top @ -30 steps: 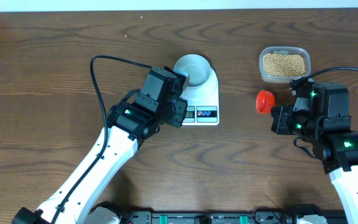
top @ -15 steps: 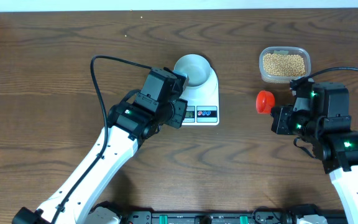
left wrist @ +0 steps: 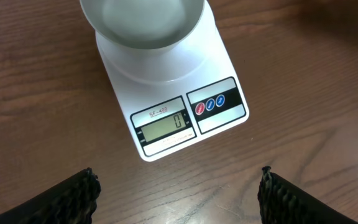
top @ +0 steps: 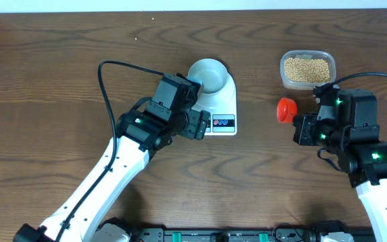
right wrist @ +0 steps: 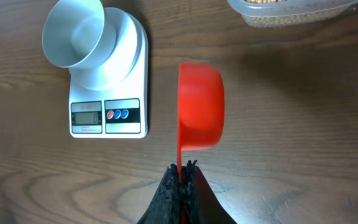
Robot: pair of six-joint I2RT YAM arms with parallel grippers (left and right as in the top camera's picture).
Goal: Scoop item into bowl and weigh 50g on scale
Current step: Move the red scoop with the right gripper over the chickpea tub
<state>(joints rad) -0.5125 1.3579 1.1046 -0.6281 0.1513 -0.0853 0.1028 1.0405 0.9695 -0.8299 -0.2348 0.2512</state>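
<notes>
The soybeans (top: 307, 68) lie as one loose heap in the clear plastic tub (top: 282, 70) at the far right of the table (top: 59, 54), well apart from the bowl (top: 207, 72). None are in the bowl yet. It sits empty on the round platform of the white scale (top: 222, 101), whose display (left wrist: 162, 127) reads zero.

The right gripper (right wrist: 182, 169) is clenched on the thin handle of a red scoop (right wrist: 201, 102). The scoop's cup is empty and held near the tub, between tub and scale. The left gripper (left wrist: 179, 190) stands released just in front of the scale, its fingers wide apart with nothing between them.

The step in hand looks like the first scoop. It would go best by dipping the cup shallowly into the heap, lifting it level, then tipping slowly over the bowl's middle. Near the target, smaller portions would avoid overshooting. The left arm should keep off the scale.

Count: one heap, one tub, one bowl, one scale, one scoop, two grippers
</notes>
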